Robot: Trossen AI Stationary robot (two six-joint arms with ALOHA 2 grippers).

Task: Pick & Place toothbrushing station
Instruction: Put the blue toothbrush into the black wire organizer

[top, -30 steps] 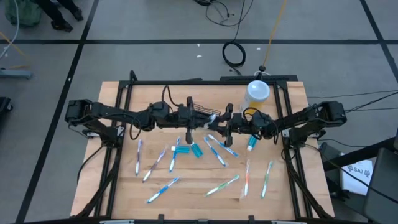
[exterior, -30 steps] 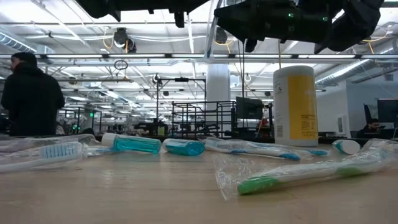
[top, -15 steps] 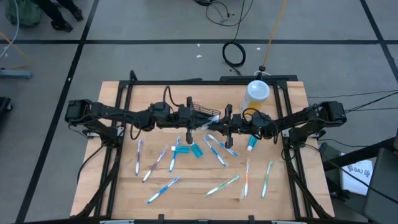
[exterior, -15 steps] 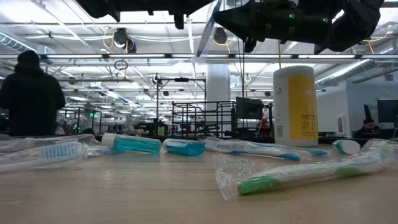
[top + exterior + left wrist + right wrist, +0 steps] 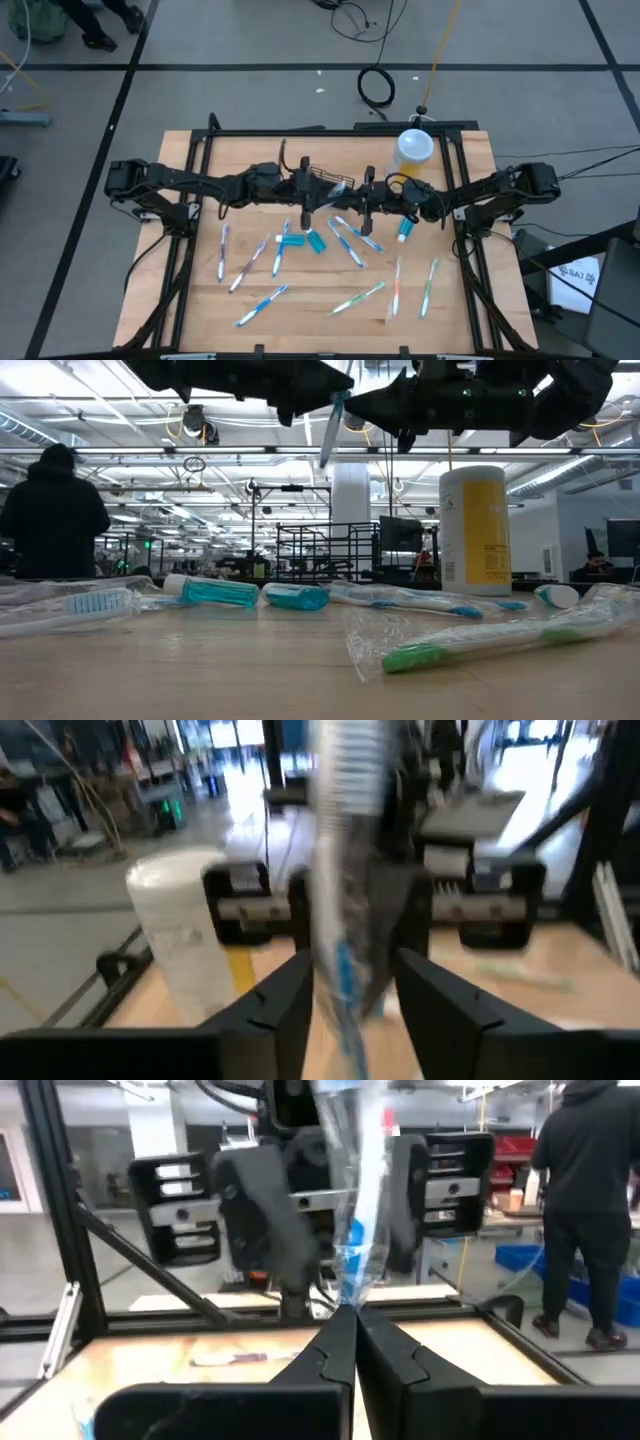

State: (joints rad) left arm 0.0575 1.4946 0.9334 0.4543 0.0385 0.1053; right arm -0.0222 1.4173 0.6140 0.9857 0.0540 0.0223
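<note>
— Any writing to read?

— On the table, only on the bottle: a yellow label under a white lid, with print too small to make out. The wrappers on the loose brushes show nothing legible.

— Where is the caddy?

— Upright on the table, in its far half, just beside the left gripper and between the two arms' ends. The bottle is well off to its right. What the caddy's compartments hold, I cannot tell.

— And the grippers?

— They face each other above the table's middle. The right gripper has its fingers pressed together on the end of a wrapped toothbrush, which rises tilted from them. The left's fingers are spread, one on each side of that brush and wider than it; whether they touch the wrapper I cannot tell.

— Anything else?

— More wrapped brushes and teal tubes lie scattered nearer the front. A person stands in the room behind.
</note>
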